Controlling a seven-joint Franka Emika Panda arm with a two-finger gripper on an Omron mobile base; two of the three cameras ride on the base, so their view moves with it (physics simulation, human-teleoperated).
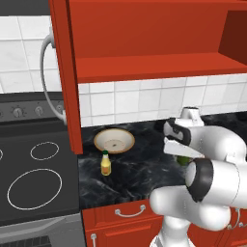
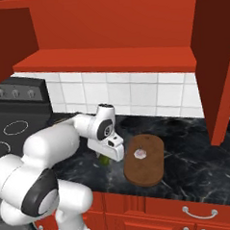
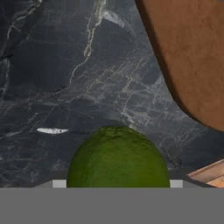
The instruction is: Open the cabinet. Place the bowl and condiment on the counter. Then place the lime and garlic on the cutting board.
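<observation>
While garlic [image 2: 139, 154] on cutting board [image 2: 145, 175], lime [image 3: 118, 158] beside it.

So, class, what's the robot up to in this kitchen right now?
The gripper is down at the lime on the counter, beside the cutting board; whether it holds it isn't clear. The garlic already lies on the board. The cabinet is open, and the bowl and condiment stand on the counter.

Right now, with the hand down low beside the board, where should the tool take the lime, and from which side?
Grip the lime across its widest middle, coming straight down from above. It is round, sits on the bare counter apart from the cutting board, and already lies centred under the tool.
</observation>
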